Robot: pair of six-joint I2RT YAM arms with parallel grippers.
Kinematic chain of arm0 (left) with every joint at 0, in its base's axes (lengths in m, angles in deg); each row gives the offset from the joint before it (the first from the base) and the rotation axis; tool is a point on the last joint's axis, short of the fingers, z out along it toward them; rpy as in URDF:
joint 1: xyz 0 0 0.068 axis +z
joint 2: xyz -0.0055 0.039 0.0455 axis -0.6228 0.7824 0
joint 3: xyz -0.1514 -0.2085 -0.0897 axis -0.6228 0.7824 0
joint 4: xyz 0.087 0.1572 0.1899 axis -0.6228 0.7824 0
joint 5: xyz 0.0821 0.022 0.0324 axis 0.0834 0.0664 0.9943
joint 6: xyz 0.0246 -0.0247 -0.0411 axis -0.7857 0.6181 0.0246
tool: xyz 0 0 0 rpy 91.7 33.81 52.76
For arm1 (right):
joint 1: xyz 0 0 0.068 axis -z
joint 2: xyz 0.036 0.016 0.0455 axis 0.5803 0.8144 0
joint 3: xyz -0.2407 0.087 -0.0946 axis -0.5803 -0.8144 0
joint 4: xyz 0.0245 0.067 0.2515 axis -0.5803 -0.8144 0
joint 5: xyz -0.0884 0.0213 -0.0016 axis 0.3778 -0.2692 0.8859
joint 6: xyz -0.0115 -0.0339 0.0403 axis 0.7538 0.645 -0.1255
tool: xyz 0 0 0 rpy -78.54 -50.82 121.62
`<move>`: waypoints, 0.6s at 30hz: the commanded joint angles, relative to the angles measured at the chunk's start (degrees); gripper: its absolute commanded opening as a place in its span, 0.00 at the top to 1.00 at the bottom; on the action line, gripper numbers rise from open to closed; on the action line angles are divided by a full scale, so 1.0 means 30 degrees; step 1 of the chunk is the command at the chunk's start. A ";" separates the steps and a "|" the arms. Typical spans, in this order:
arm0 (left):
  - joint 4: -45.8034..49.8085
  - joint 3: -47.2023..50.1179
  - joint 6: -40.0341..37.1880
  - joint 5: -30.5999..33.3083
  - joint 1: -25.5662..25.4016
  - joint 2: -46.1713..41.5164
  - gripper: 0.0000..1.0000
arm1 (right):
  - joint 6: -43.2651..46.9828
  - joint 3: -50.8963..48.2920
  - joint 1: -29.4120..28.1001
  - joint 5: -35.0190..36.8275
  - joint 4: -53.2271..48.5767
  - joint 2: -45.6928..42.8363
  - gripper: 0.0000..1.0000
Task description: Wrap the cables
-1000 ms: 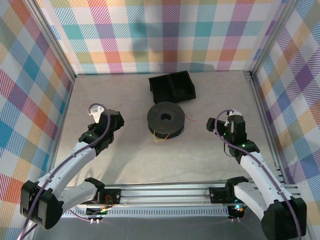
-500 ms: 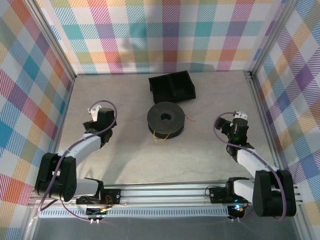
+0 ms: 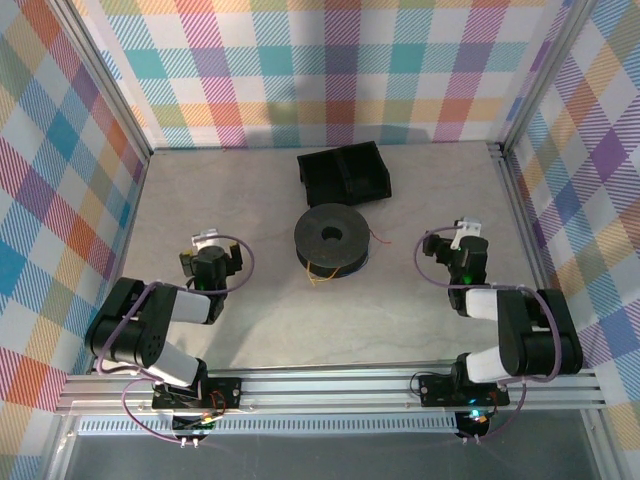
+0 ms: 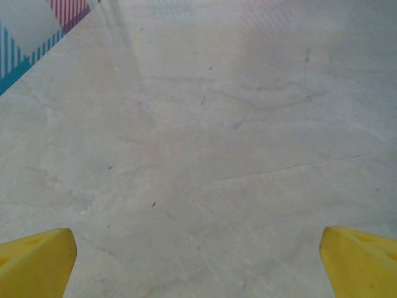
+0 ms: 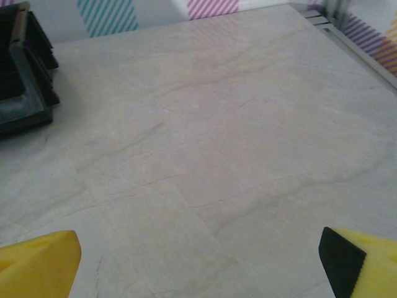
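**Top external view:** A round black plastic spool (image 3: 332,238) sits on the pale tabletop (image 3: 250,200). The thin red and yellow cables (image 3: 316,275) appear wound around it, with only short ends poking out at its right and near sides. A black open-topped box (image 3: 343,172) lies just behind the spool. The left end effector (image 3: 207,245) rests well to the spool's left and the right end effector (image 3: 463,245) well to its right, neither touching it.

**Left wrist view:** Yellow fingertips (image 4: 37,261) are spread wide over bare tabletop, grasping nothing.

**Right wrist view:** The fingers show the same released spread, with a corner of the box in sight.

The wrapping looks essentially done; at most the loose ends remain to tuck.
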 commanded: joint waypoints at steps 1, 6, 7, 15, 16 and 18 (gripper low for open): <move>-0.2819 -0.0227 -0.0743 -0.0783 0.0001 0.0014 0.00 | 0.1991 -0.0724 -0.0409 -0.2749 0.4889 0.1822 0.01; -0.2444 -0.0823 -0.0882 -0.2208 0.0272 0.1077 0.00 | 0.2109 0.0826 -0.0861 -0.2065 0.1137 0.1458 0.01; -0.0498 -0.1675 -0.0433 -0.3611 0.1028 0.0997 0.00 | 0.1544 0.1429 -0.0475 -0.1936 0.0567 0.1801 0.01; -0.0160 -0.1931 -0.0137 -0.5015 0.1764 0.1113 0.00 | 0.0949 0.1810 0.0219 -0.2354 -0.0391 0.1697 0.01; -0.0185 -0.1932 -0.0119 -0.5033 0.1764 0.1138 0.00 | 0.0949 0.1835 0.0231 -0.2350 -0.0503 0.1673 0.01; -0.0186 -0.1931 -0.0138 -0.5022 0.1764 0.1135 0.00 | 0.0949 0.1808 0.0224 -0.2366 -0.0479 0.1664 0.01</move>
